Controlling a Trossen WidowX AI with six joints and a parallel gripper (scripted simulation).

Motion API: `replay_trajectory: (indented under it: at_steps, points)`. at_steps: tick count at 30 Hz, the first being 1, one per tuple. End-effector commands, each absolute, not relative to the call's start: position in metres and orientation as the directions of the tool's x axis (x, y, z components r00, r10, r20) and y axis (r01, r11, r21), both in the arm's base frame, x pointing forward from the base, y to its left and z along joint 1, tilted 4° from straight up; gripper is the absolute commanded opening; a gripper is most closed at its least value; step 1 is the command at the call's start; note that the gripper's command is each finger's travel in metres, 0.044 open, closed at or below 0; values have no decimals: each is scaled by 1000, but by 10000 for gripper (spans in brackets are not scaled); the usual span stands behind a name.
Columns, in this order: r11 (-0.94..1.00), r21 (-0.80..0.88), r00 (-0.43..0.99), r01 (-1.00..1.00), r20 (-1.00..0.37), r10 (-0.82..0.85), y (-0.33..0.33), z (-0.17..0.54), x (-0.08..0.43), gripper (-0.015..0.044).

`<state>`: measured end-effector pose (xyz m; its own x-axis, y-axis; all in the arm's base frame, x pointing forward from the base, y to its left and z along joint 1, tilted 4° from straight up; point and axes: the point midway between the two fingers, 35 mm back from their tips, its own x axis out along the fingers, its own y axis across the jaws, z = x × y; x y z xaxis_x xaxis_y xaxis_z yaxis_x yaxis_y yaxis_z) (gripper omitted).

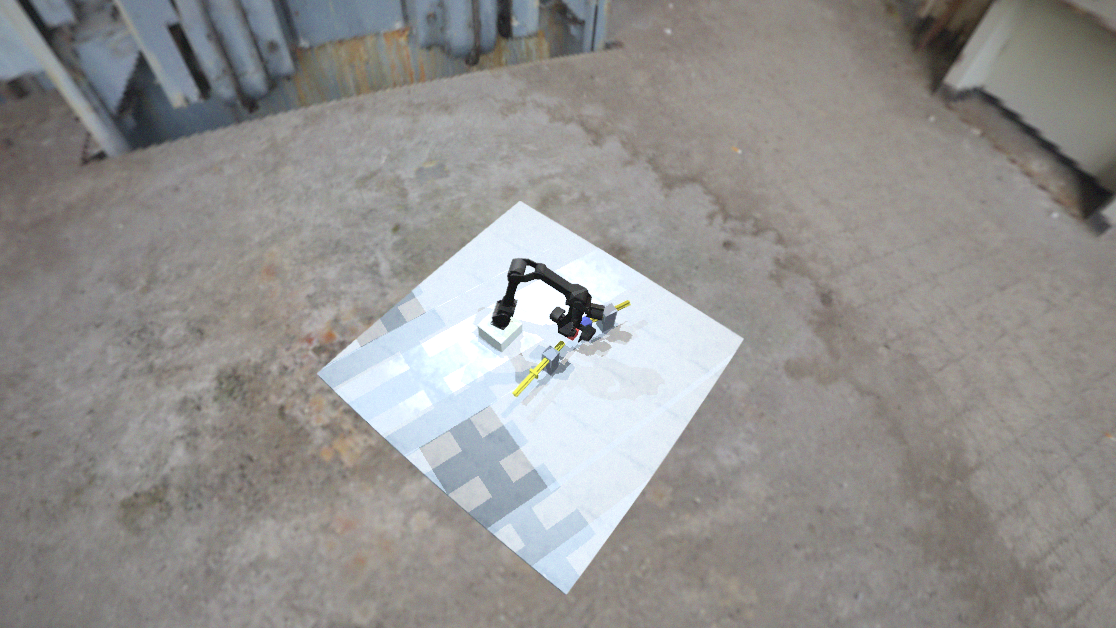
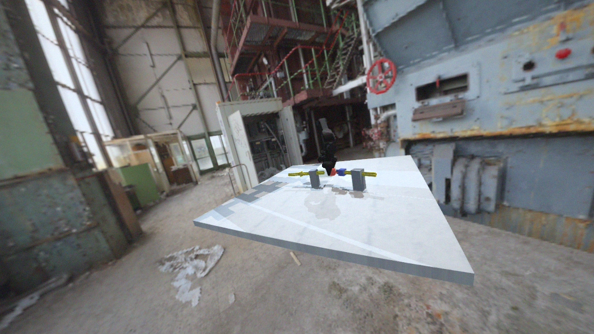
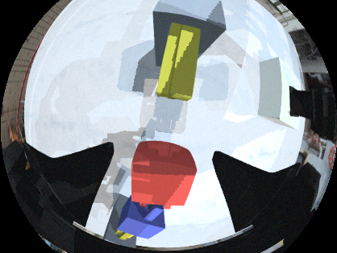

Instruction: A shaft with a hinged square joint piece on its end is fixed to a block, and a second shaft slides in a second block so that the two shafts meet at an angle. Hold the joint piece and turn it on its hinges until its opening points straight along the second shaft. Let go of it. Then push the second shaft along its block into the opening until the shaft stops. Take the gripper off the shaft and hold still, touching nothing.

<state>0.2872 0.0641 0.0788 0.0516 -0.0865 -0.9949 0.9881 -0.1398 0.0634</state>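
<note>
Hovering over red joint piece (image 1: 572, 338) (image 2: 332, 172) (image 3: 163, 173), fingers (image 1: 573, 325) (image 2: 329, 173) spread wide, released. In wrist view, hinging onto blue fork (image 1: 586, 321) (image 2: 341, 172) (image 3: 142, 219) at seven o'clock; facing yellow sliding shaft (image 1: 534, 373) (image 2: 299, 174) (image 3: 178, 62) at twelve o'clock, apart. Passing through gray block (image 1: 550, 358) (image 2: 315, 178) (image 3: 189, 34), standing on desk (image 1: 671, 390) (image 2: 332, 232) (image 3: 81, 97).

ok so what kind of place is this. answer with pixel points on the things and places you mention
Probably a disused factory or plant hall: a rusty machine panel (image 2: 519, 124), a red handwheel (image 2: 381, 75) and a steel stairway (image 2: 342, 58) stand behind the white table (image 1: 624, 437) (image 2: 353, 224).
</note>
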Motion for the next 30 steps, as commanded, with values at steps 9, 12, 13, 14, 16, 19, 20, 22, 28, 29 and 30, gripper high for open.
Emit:
replay_trajectory:
  at_steps: [9,12,13,14,16,19,20,22,28,29,30]
  points:
    - [247,56,72,967,-996,-56,64,118,291,440]
    - [346,52,73,937,-996,-47,63,127,291,440]
    - [377,51,74,925,-996,-45,63,130,291,440]
    - [409,51,74,911,-996,-42,63,133,291,440]
    - [471,49,75,881,-996,-37,63,139,290,440]
    - [559,48,77,828,-997,-29,62,148,290,440]
    - [587,47,77,808,-997,-26,62,151,289,440]
    - [641,47,78,766,-997,-21,62,157,289,440]
    - [785,47,82,618,-997,-5,61,175,285,440]
    - [805,47,82,591,-997,-2,60,178,285,440]
    - [825,48,83,563,-997,1,60,181,284,440]
